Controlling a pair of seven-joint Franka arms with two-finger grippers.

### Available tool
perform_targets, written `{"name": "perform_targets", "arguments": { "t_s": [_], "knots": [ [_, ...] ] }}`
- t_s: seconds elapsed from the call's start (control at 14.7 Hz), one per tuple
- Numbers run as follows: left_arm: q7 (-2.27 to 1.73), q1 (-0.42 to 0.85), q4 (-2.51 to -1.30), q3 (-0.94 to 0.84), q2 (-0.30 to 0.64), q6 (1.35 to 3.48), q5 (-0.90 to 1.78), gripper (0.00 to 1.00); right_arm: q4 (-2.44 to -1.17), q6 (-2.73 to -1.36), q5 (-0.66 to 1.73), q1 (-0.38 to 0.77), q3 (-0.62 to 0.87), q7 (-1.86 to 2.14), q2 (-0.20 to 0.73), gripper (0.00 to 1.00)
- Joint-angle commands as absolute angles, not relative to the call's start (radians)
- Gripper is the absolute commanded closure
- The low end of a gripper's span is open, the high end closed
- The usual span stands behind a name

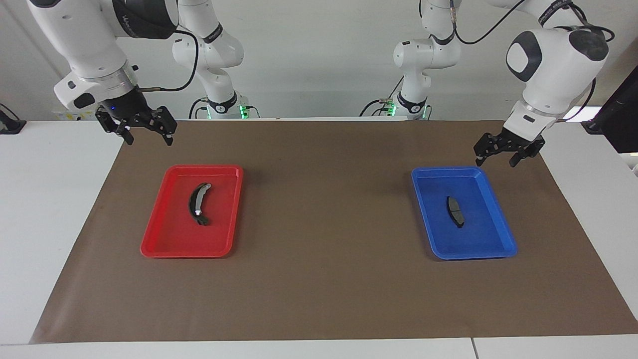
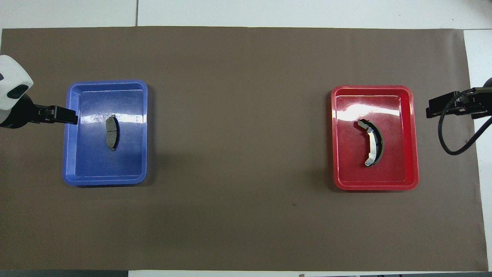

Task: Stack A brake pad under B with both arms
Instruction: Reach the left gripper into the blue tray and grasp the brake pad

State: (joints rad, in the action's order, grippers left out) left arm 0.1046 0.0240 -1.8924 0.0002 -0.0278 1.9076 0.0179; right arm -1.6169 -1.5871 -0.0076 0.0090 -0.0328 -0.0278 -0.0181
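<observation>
Brown mat (image 1: 319, 279) on white table. A brake pad (image 1: 454, 211) in blue tray (image 1: 503, 244), right of frame; B (image 1: 198, 203) in red tray (image 1: 159, 244), left. Left gripper (image 1: 502, 149) spread, empty, above blue tray's upper corner. Right gripper (image 1: 144, 130) spread, empty, waits upper left. Step: approach; next, descend, grasp pad.

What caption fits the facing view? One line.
Open left gripper hovers by blue tray holding brake pad; right gripper waits.

Two high opposed views, shared table (image 1: 319, 349)
</observation>
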Motion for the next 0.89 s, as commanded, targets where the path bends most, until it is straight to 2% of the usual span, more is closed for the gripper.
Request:
{"name": "perform_targets", "arguments": {
  "t_s": [0.0,0.55,0.82],
  "knots": [
    [0.072,0.050,-1.991,0.005,-0.022,2.032,0.011,0.01,-1.637,-1.585,-0.006,0.002,-0.032,0.003,-0.037,0.00],
    [-0.017,0.086,-2.134,0.006,0.121,2.310,0.011,0.01,-1.637,-1.585,-0.006,0.002,-0.032,0.003,-0.037,0.00],
    [-0.015,0.080,-2.146,0.008,0.178,2.362,0.011,0.01,-1.637,-1.585,-0.006,0.002,-0.032,0.003,-0.037,0.00]
  ]
}}
